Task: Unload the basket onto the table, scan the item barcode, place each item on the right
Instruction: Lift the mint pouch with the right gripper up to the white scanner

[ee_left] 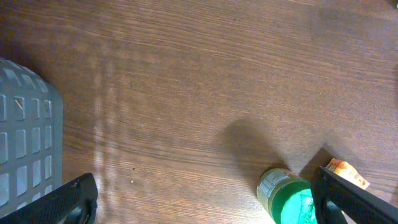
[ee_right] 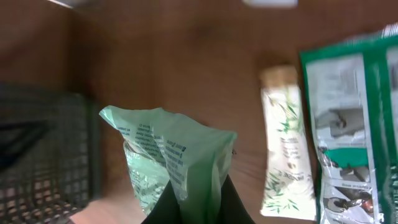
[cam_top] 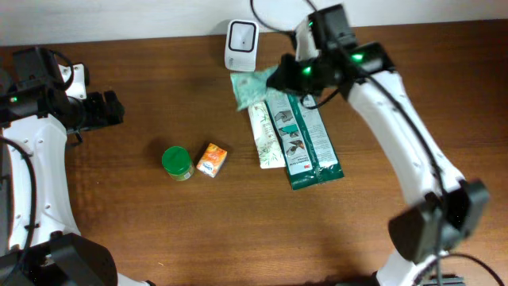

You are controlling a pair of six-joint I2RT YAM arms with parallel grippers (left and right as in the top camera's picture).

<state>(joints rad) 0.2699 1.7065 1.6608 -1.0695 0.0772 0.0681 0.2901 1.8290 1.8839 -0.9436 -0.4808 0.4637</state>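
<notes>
**Right gripper** point(ee_right: 196, 204): pressed together, pinching the lower edge of a pale green packet point(ee_right: 177, 152). The packet stood up from the jaws, crumpled, and appeared to be lifted off the table.

**Scanner** point(cam_top: 241, 44): a white unit just beyond the held packet, close to its far edge. We could not tell whether a barcode faced it.

**Left gripper** point(ee_left: 205, 208): spread wide, holding nothing, and well apart from the work.

**Green-lidded jar** point(ee_left: 287, 200) and **small orange box** point(ee_left: 346, 172): on the table ahead of the left gripper, beside its right-hand finger.

**White tube** point(ee_right: 285, 146) and **dark green package** point(ee_right: 348, 118): lying flat, side by side, to one side of the right gripper.

**Dark basket** point(ee_right: 43, 149): on the other side of the right gripper.

**Progress, as we judged it**: one item was picked up and brought near the scanner, so the grasp and carry were done. Presenting its barcode was left to do, and we saw no sign of a completed read. Four other items lay untouched.
</notes>
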